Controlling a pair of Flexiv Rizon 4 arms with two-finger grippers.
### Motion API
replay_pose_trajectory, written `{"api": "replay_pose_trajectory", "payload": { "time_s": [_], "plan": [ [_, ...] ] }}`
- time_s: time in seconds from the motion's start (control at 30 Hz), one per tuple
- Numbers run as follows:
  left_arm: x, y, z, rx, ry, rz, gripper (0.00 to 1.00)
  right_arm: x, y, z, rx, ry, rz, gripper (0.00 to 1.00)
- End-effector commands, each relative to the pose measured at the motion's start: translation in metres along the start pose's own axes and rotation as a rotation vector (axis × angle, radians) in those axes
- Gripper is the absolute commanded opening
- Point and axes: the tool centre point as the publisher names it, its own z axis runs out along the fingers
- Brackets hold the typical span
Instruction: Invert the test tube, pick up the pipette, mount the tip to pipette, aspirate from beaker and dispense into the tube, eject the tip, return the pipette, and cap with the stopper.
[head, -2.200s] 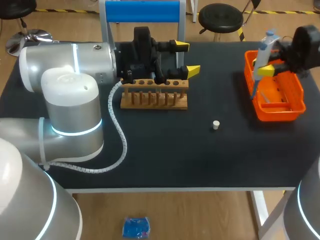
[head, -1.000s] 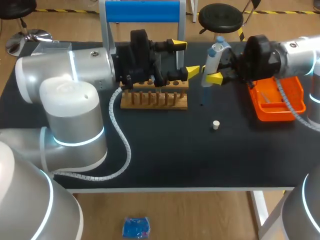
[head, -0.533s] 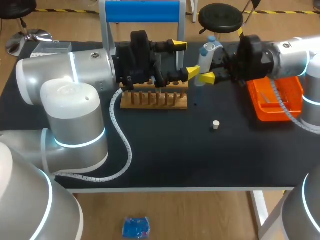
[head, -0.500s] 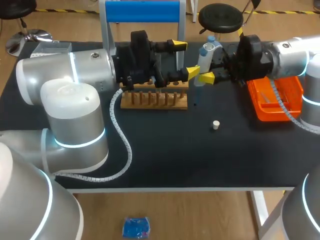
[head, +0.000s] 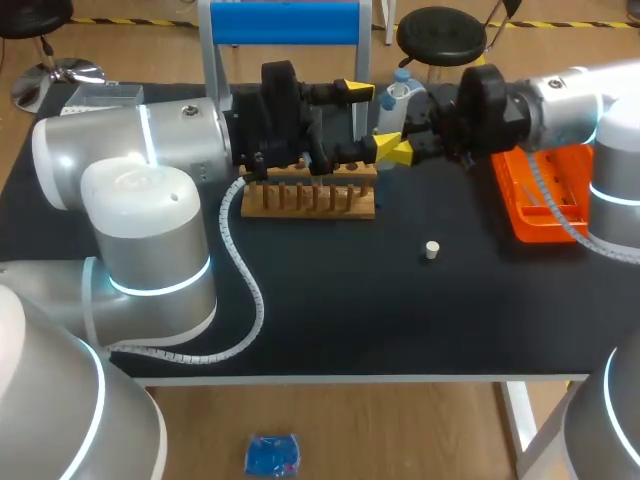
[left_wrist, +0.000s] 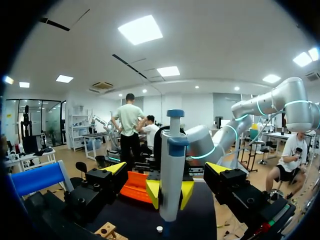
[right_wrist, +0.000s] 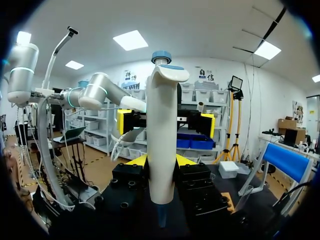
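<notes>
Pinching the pipette (right_wrist: 162, 125) from two sides with the right fingers (right_wrist: 139, 161), low on the white body, so calling that a solid hold for the right gripper (head: 400, 142). Holding it upright just past the right end of the wooden rack (head: 310, 198), poked into the gap of the left gripper (head: 368, 117). Got the left fingers (left_wrist: 116, 168) spread wide, touching nothing as far as can be seen.

Looks like the carry-over stage, somewhere between pickup and dispensing. Can't tell if the bluish bit under the body is a mounted tip. Can't spot the test tube or beaker anywhere, so no guessing where the nozzle should end up.

To do it well: keep it vertical, go slow, stay centred between those left fingers and don't clip either one. Don't loosen the pinch.

Around the rack: got a white stopper (head: 432, 250) in front and to the right, well apart, loose on the table (head: 350, 320). Orange bin (head: 550, 228) further right. White coiled cable (head: 240, 270) looping forward from the rack's left end. Watch the rack's top rail under the nozzle, plus the left arm's black bulk crowding behind the rack.
</notes>
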Motion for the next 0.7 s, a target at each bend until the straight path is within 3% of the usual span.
{"api": "replay_pose_trajectory", "payload": {
  "time_s": [0.03,0.7],
  "plan": [
    [0.0014,0.0012,0.0016,0.006,-0.007,0.0,1.0,-0.0018,0.0011,0.0036,0.005,-0.004,-0.002,0.0],
    [0.0014,0.0012,0.0016,0.006,-0.007,0.0,1.0,-0.0083,-0.0006,0.0122,-0.008,-0.044,-0.003,0.0]
  ]
}}
